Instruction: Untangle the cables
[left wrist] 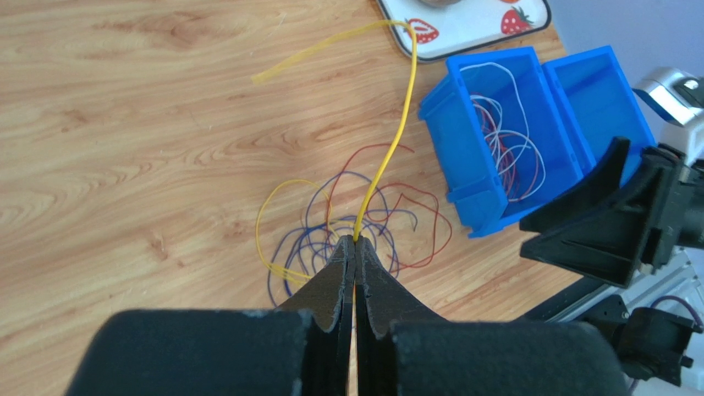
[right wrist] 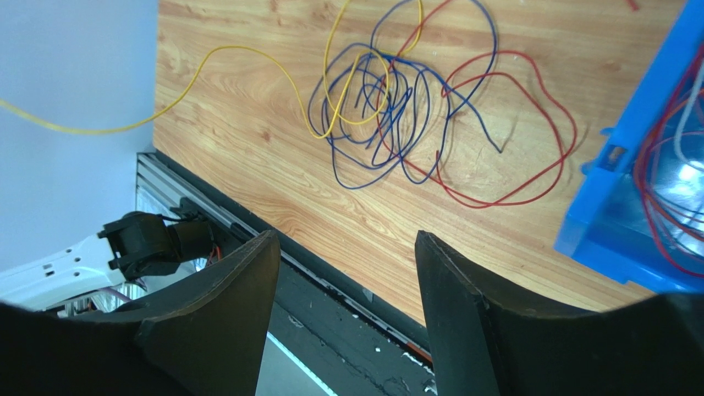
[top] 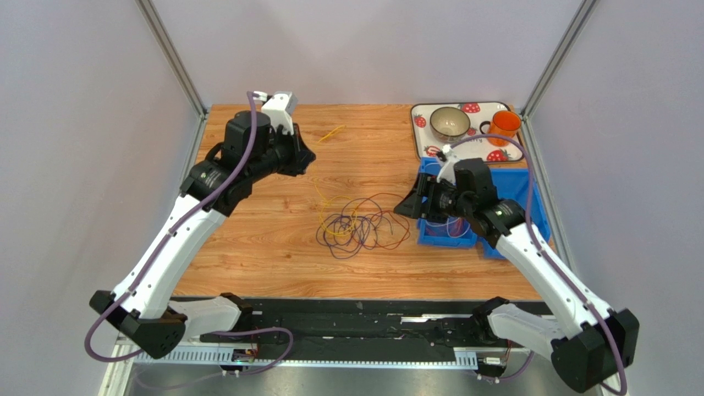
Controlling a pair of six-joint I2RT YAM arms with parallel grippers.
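- Closest to the left wrist camera, the left gripper (left wrist: 355, 247) has its black fingers pressed together, pinching a yellow cable (left wrist: 405, 107) at the very tips.
- From the tips this cable runs away toward a corner of the tray (left wrist: 463, 37), then bends left, and its loose end hangs above bare wood.
- Beneath the left gripper, the rest of the cables (top: 359, 227) lie in a loose tangle of purple, red and yellow loops near the middle of the table (top: 273, 247).
- The right gripper (right wrist: 345, 243) hovers with its fingers spread apart and nothing between them, between the tangle and the blue bin (top: 529, 202).
- The bin sits on the table's right side, just in front of the tray, with thin white and red wires inside it.
- Its left wall stands near the red loops, so the tangle has little room on that side.
- The tray, printed with strawberries, fills the far right corner and carries a bowl (top: 449, 122) and an orange cup (top: 504, 125).
- Open wood stretches left of the tangle and toward the back edge, passed over only by the yellow end.
- A black rail (top: 372, 318) runs along the near edge, not far from the tangle's front loops.
- Metal frame posts (top: 169, 54) rise at the back corners, and plain walls close in on both sides.
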